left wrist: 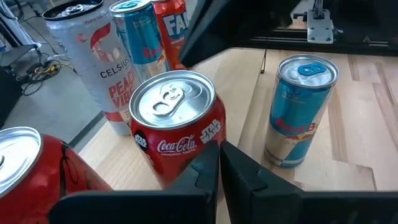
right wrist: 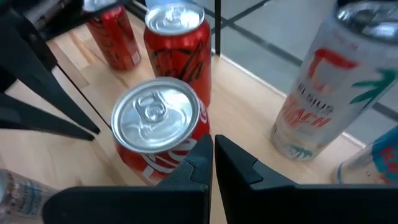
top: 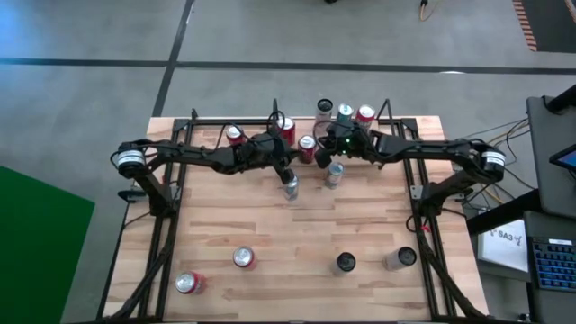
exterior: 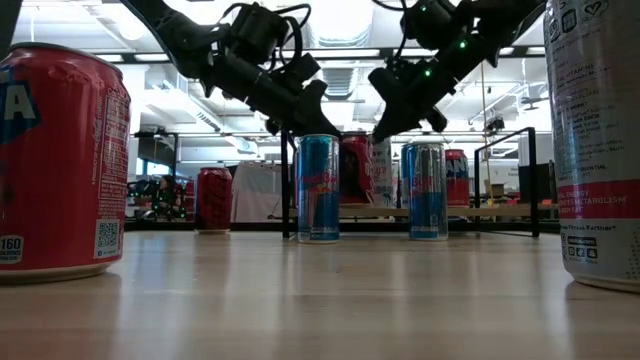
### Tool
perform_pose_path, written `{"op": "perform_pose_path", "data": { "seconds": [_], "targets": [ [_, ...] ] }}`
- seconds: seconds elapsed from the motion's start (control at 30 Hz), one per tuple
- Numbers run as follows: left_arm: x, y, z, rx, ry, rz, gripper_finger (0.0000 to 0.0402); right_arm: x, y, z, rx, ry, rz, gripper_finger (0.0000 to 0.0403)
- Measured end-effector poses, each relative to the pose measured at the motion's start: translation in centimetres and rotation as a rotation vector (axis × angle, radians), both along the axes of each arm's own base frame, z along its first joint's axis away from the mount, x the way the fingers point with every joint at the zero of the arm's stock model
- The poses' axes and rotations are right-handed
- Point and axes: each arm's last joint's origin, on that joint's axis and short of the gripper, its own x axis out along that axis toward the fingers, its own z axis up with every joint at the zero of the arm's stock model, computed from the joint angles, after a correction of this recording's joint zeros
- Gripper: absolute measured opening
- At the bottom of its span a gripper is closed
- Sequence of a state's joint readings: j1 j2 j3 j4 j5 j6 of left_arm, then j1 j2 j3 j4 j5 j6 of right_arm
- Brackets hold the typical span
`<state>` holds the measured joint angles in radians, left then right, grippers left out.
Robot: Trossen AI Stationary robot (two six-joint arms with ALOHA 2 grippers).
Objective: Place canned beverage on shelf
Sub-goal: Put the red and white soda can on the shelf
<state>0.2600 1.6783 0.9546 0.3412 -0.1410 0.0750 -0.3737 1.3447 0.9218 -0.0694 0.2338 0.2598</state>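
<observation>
Both grippers clenched empty, left gripper and right gripper over shelf at table's 12 o'clock, Coke can seemingly just ahead.

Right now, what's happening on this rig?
Both arms are reached in over the shelf at the far edge of the table, where several cans already stand. The left tool and the right tool are both shut and empty, each hovering next to the same red Coca-Cola can. Two slim blue cans stand on the table just in front of the shelf. More cans wait along the near edge of the table, not yet shelved.
</observation>
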Motion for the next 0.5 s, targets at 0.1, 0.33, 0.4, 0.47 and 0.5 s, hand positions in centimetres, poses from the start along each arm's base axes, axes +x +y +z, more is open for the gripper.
{"op": "perform_pose_path", "data": {
  "seconds": [0.1,0.33,0.4,0.47,0.5],
  "targets": [
    [0.0,0.0,0.0,0.002,0.000,-0.001,0.0000,-0.2,0.1,0.5,-0.028,-0.004,0.013,0.0009],
    [0.1,0.0,0.2,0.001,-0.021,0.001,0.0000,0.1,0.0,1.0,-0.093,-0.036,0.053,0.0009],
    [0.1,0.0,0.2,0.001,-0.027,0.000,0.0000,0.2,0.0,1.1,-0.099,-0.040,0.066,0.0009],
    [0.1,-0.1,0.2,0.001,-0.026,-0.002,0.0000,0.3,0.0,1.2,-0.100,-0.057,0.085,0.0009],
    [0.1,-0.1,0.2,0.001,-0.026,-0.002,0.0000,0.4,0.0,1.3,-0.101,-0.063,0.100,0.0009]
  ]
}}
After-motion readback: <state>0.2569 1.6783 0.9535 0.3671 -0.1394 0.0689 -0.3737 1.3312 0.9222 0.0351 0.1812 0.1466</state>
